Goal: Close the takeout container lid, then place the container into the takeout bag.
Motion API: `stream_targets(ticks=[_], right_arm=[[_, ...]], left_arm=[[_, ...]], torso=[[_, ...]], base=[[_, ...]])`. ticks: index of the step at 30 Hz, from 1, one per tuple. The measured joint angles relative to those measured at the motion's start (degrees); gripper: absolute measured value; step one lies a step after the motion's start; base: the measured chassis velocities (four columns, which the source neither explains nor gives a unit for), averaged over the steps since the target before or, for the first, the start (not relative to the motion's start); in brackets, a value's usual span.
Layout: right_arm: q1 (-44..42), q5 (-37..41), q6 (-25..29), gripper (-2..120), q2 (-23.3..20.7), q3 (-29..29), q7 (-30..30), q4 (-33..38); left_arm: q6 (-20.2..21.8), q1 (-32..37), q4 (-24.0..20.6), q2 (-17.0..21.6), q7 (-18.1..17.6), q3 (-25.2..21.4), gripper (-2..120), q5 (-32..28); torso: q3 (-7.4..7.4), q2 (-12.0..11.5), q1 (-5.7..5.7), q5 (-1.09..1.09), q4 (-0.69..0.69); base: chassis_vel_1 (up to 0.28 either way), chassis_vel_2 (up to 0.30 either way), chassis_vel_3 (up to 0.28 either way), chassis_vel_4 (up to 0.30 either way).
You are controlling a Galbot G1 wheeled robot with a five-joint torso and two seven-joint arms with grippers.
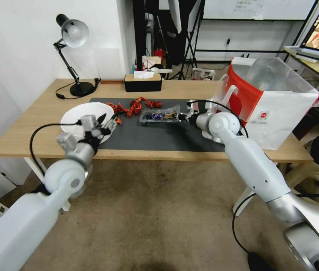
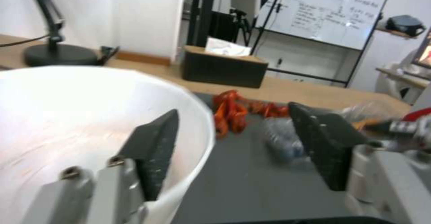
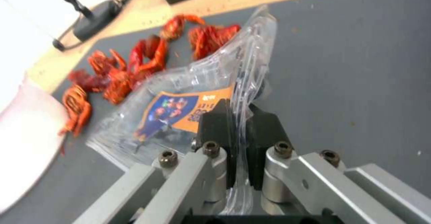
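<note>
Head view, itemising: wooden tabletop [image 1: 35, 124] carrying dark mat [image 1: 159, 137] down its middle; takeout container [image 1: 158, 115] held up by its right end near the mat's centre, lid [image 1: 163, 113] down over the base, orange-blue sticker facing up, something dark showing through the clear plastic. Right pincer [image 1: 182, 117] reaching in from the container's right end, fingers closed tight on the clear plastic edge. Takeout bag [image 1: 276, 113] standing upright at the tabletop's right end, just beyond the right arm's wrist, mouth open, foil lining and small red logo showing. Red crawfish pieces [image 1: 133, 106] lying scattered on the mat's far edge, just behind the container. Round white bowl [image 1: 77, 116] sitting on the mat's left edge; left pincer [image 1: 107, 121] hovering at the bowl's right rim, fingers spread apart, gripping nothing. Black desk lamp [image 1: 73, 56] standing at the far left corner; black tissue box [image 1: 143, 82] resting at the far edge, behind the crawfish. Right wrist view, confirming: both black pads [image 3: 215, 129] pressing together on a thin fold of clear plastic at the container's [image 3: 179, 113] rim, sticker just ahead of the pads, crawfish pieces [image 3: 130, 72] beyond. Left wrist view, confirming: two dark fingertips [image 2: 153, 146] standing well apart, one over the bowl [image 2: 67, 116], the other over the mat [image 2: 251, 187].
</note>
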Motion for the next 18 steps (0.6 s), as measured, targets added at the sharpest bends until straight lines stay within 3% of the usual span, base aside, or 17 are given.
stream_targets(ticks=[3,6,10,18], right_arm=[[0.0,0.85,0.04,3,-0.06,0.62,0.43,0.72],[-0.06,2.46,0.16,3,-0.44,2.11,1.07,2.85],[-0.47,4.03,0.31,3,-1.08,3.56,1.73,4.91],[-0.59,8.89,0.79,3,-2.1,6.84,4.59,9.21]], left_arm=[[-0.97,3.17,-0.75,0.02,-0.09,-1.66,76,1.31],[-3.07,8.22,-1.67,-0.22,-0.92,-4.37,93,3.21],[-3.58,10.18,-1.94,-0.69,-1.52,-5.72,100,3.79],[-4.52,13.22,-2.07,-1.99,-2.58,-7.4,100,5.13]], torso=[[0.0,0.0,-0.01,0.01,0.0],[0.0,0.0,-0.01,0.0,0.01],[0.0,0.0,-0.01,0.01,-0.01],[0.0,0.0,-0.01,0.01,0.0]], base=[[0.0,0.0,0.0,0.0],[0.0,0.0,0.0,0.0],[0.0,0.0,0.0,0.0],[0.0,0.0,0.0,0.0]])
